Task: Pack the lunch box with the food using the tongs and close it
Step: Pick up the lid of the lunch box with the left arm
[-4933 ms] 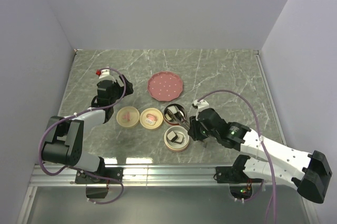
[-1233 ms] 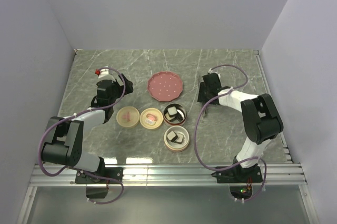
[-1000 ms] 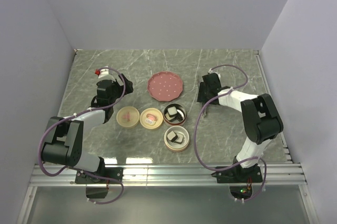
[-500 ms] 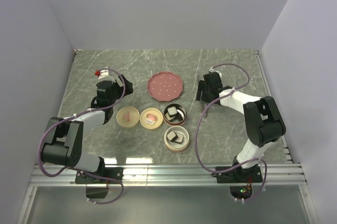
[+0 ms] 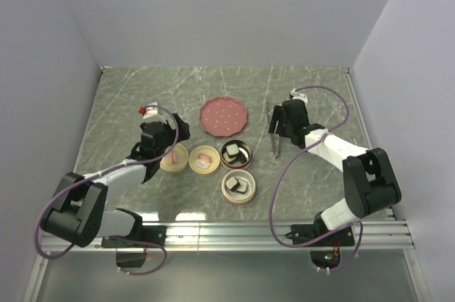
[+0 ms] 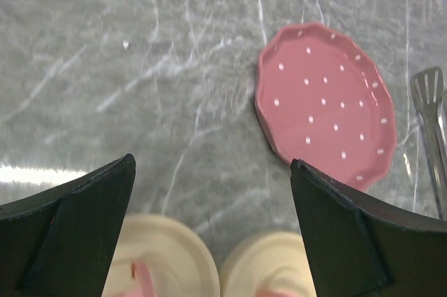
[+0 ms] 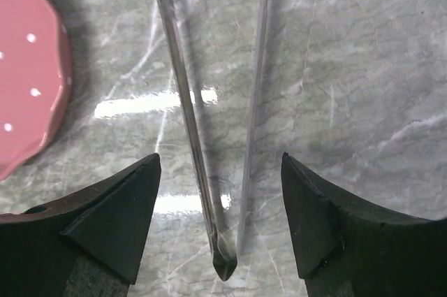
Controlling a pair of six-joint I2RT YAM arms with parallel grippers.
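From above, the marble bench [image 5: 320,96] carries a pink plate [image 5: 223,116], two cream lids [image 5: 173,158] side by side, and two round containers, one dark-rimmed and one cream-rimmed. The food [image 5: 235,151] lies inside both containers as black-and-white pieces. The tongs [image 5: 276,144] lie on the bench, right of the farther container and apart from it. The right arm has its elbow far out to the right, and its forearm angles back toward the centre. The left arm stretches forward with its wrist above the lids. A second ago that wrist hung farther left, clear of the lids. Five seconds ago the right arm was low over the containers.

The left wrist view shows what the overhead cannot. The left pincer [image 6: 211,164] is spread wide and holds nothing. The lids are under it at the bottom edge, the plate lies ahead, and one tong tip shows at the right edge.

The right wrist view shows the right pincer [image 7: 220,157] parted. The tongs [image 7: 185,101] lie on the bench between its fingers [image 7: 112,220] and touch neither. Their joined end is nearest the camera and their tips point away.
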